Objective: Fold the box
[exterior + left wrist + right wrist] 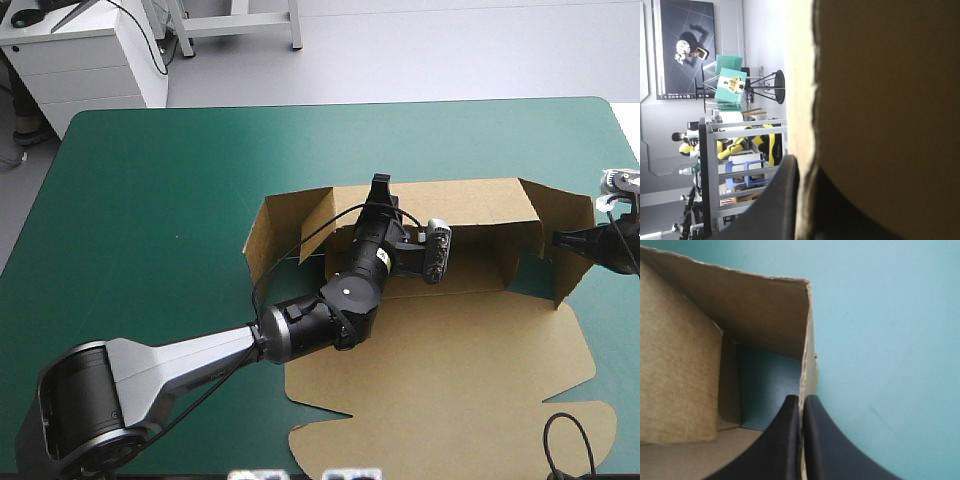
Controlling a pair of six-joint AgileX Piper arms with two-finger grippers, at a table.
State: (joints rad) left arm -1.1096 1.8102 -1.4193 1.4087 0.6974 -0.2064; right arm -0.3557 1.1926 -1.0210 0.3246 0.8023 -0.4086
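Note:
The brown box lies right of the table's middle, its lid flat toward the near edge and its walls raised. My left gripper reaches over the tray and is shut on the top edge of the far wall. In the left wrist view that wall fills most of the picture; both black fingers show, one on each side of the board's edge. My right gripper is shut on the edge of the right end wall. The right wrist view shows its fingers pinching that wall's edge.
Bare teal-green cover spreads left of and beyond the box. A white cabinet stands past the table's far left corner. The right gripper works close to the table's right edge.

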